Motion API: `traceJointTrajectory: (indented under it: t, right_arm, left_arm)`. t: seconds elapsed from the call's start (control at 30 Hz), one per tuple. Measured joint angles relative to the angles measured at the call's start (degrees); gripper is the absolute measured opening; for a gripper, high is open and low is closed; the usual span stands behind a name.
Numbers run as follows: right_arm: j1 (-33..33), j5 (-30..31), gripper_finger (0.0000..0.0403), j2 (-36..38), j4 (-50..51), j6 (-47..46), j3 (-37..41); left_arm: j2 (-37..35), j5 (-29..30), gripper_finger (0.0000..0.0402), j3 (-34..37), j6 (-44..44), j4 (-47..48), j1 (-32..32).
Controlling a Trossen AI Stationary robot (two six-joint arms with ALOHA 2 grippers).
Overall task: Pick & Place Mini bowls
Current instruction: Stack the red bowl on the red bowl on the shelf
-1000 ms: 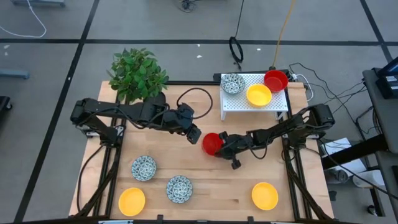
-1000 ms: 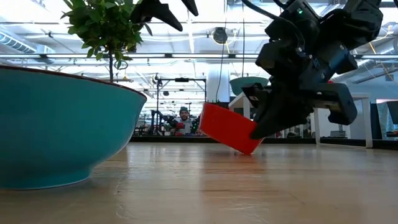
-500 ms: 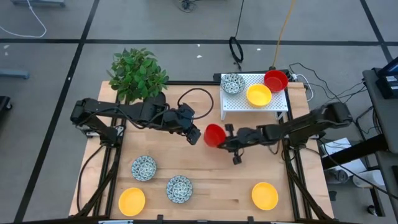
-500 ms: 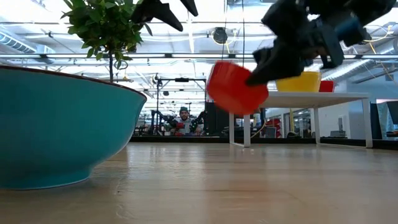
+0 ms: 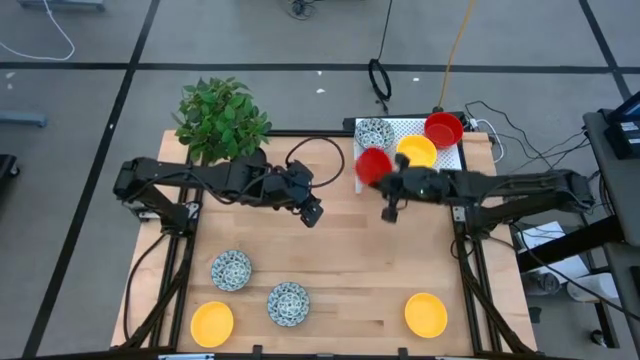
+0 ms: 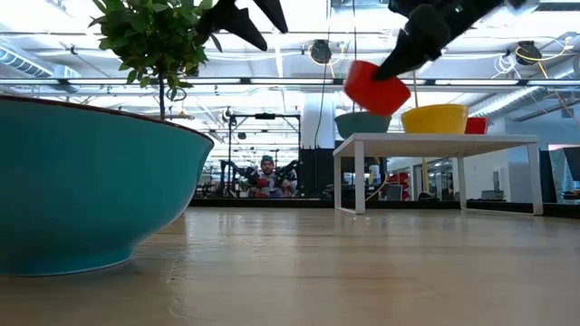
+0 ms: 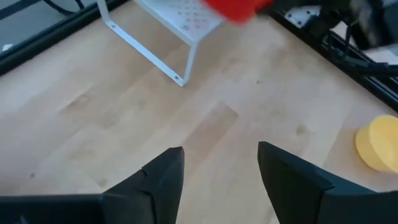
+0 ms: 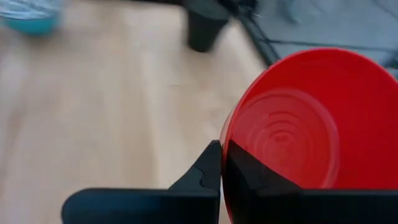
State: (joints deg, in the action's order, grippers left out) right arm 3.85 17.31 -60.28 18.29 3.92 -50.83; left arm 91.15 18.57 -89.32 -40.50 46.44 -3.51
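At the far left corner of the wooden table stands the leafy green plant. Just in front of it the left arm reaches in from the left edge toward the middle, and the left gripper hangs over bare wood with its two fingers spread apart and nothing between them.

Along the near edge, from left to right, lie a yellow bowl, a patterned bowl a little farther back, and a second patterned bowl, all resting on the wood and apart from each other. In the low view the closest of them fills the left side as a teal outer wall.

Right of the middle, the right gripper is pressed shut on the rim of a red bowl, one finger inside and one outside, as the right wrist view shows. The bowl is held tilted in the air at the near left corner of the white rack, higher than the bowls standing on it.

On the rack sit a patterned bowl at the far left, a yellow bowl in the middle and a red bowl at the far right.

Near the right front corner of the table lies another yellow bowl, alone.
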Motion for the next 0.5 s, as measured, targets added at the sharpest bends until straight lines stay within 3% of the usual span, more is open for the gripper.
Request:
traceJointTrajectory:
  t: [0.13,0.37,0.5]
  right_arm:
    - [5.35,2.87,0.0000,0.54,7.96,-0.31,-6.25]
    - [14.61,4.40,0.0000,0.52,12.06,-2.22,-12.98]
    - [21.19,8.31,0.0000,0.49,18.07,-4.23,-15.70]
  left_arm:
    - [0.00,0.06,0.0209,-0.01,0.34,0.00,1.28]
    - [0.00,-0.02,0.0209,-0.02,3.43,0.02,2.04]
    - [0.00,-0.09,0.0209,-0.02,4.51,0.09,2.03]
